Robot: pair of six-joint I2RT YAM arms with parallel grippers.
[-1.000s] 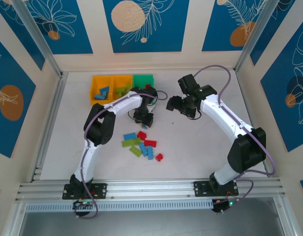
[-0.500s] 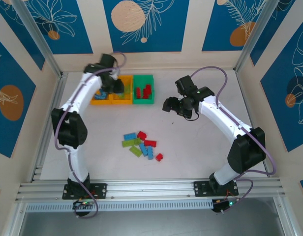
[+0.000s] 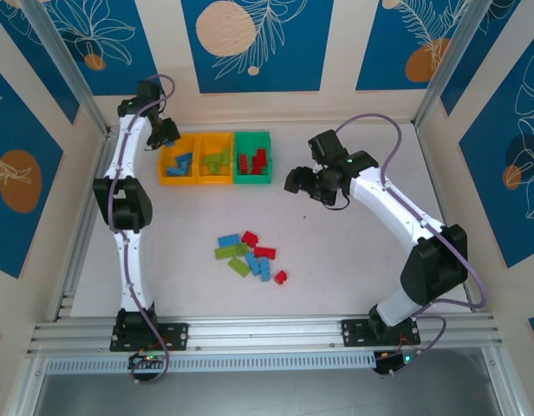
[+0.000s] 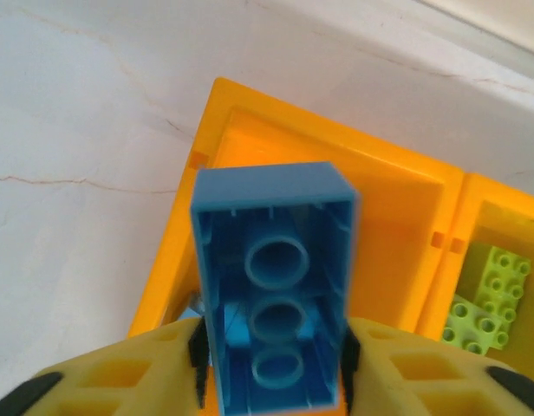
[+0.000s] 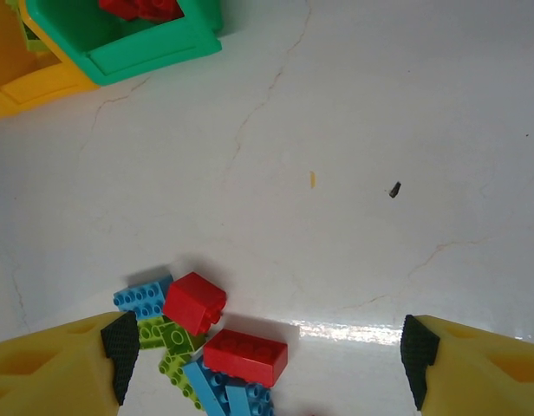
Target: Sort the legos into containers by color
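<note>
White desk (image 3: 354,260), blue-patterned walls behind. The left pincer (image 4: 271,347) pinches a blue brick (image 4: 271,251) by its sides over the left orange-yellow bin (image 4: 336,134), close to its outer corner. The right pincer (image 5: 267,347) hangs spread above bare desk near the loose legos (image 5: 245,355). Let go this near the corner, the brick could clip the rim and tumble onto the desk.

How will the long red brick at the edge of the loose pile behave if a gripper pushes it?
The long red brick looks rigid and boxy, so it should slide, not roll. Lying flat, it's unlikely to tip. Neighbouring blue bricks may shift too.
</note>
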